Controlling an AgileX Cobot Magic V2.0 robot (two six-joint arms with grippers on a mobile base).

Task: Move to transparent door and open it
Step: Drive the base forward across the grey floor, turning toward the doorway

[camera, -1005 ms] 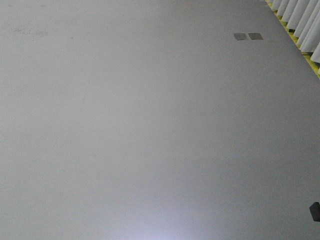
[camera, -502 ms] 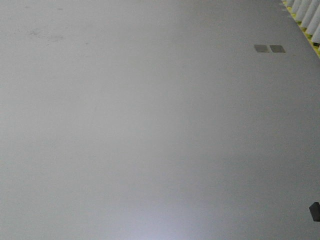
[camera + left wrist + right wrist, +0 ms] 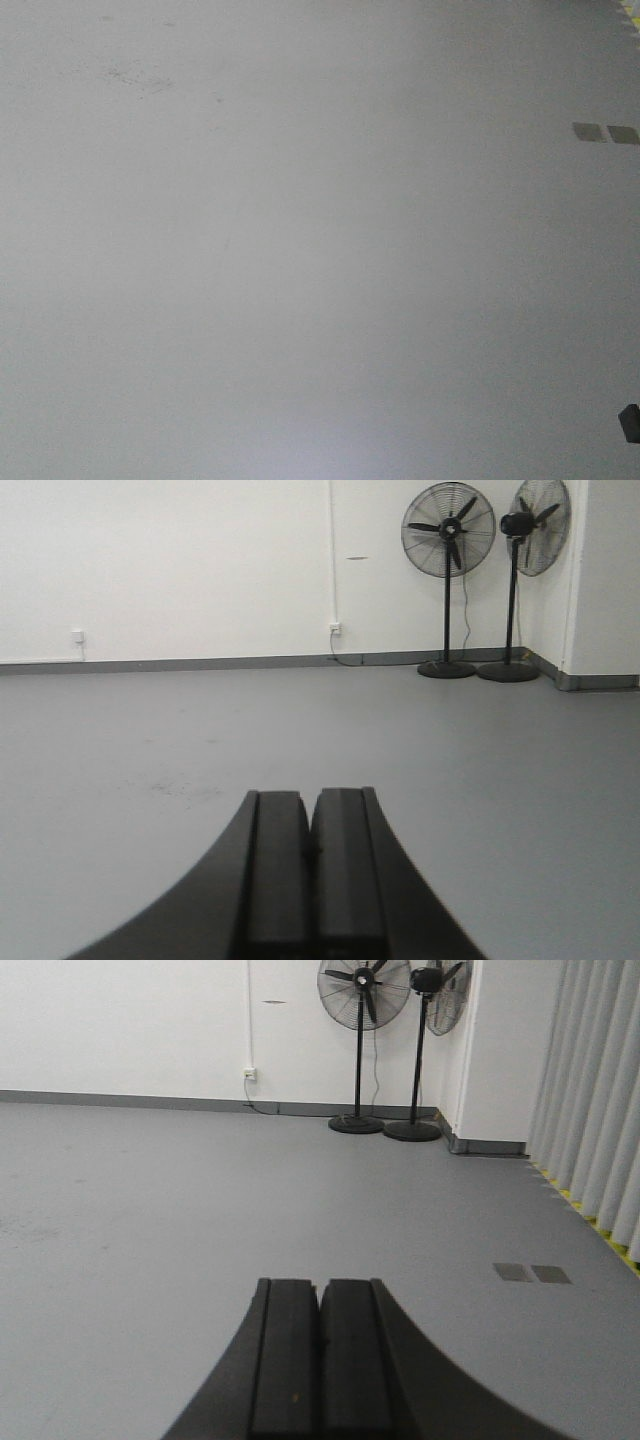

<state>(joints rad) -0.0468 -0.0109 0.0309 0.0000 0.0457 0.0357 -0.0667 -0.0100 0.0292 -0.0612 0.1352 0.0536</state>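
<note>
Bare grey floor (image 3: 300, 260), white wall (image 3: 180, 560), two pedestal fans (image 3: 448, 540), pale pleated curtains (image 3: 598, 1110), floor plates (image 3: 532, 1273)

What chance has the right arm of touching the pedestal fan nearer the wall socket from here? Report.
Probably none. The right gripper, fingers shut, faces open grey floor; the pedestal fan stands far off by the white wall. Nothing blocks it, but the base would likely need to drive closer.

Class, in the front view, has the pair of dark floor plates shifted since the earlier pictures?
Yes: the floor plates slid right and downward, closer to the dark object that kept its place at the lower right edge.
</note>
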